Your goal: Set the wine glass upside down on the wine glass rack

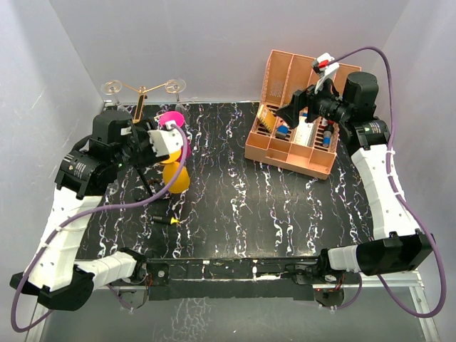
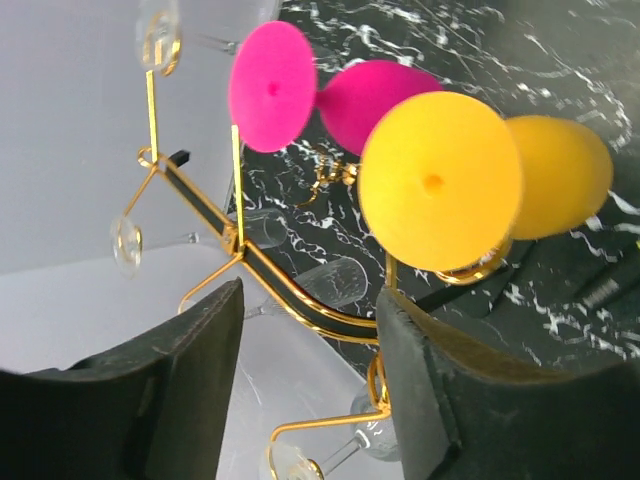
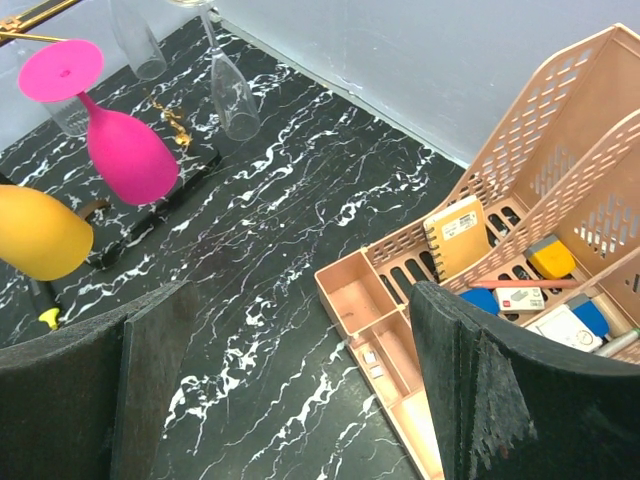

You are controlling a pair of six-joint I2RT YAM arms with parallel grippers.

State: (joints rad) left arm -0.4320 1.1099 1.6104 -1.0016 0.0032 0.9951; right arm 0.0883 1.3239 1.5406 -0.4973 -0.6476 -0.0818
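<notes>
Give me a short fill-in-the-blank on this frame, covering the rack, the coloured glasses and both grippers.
1. On the gold rack, the only coloured glass besides the pink glass is ____.
2. The pink glass hangs with its foot ____ its bowl.
3. The left gripper holds ____.
4. The jaws of the right gripper stand ____.
Missing words: yellow; above; nothing; open.

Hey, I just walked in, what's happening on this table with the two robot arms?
The left gripper is open at the thin gold wire rack, where an opaque yellow wine glass and a bright pink wine glass hang upside down near some clear glasses. It grips nothing, and the yellow glass looks already placed. The right gripper hovers open above the salmon-pink file organiser, holding nothing.
</notes>
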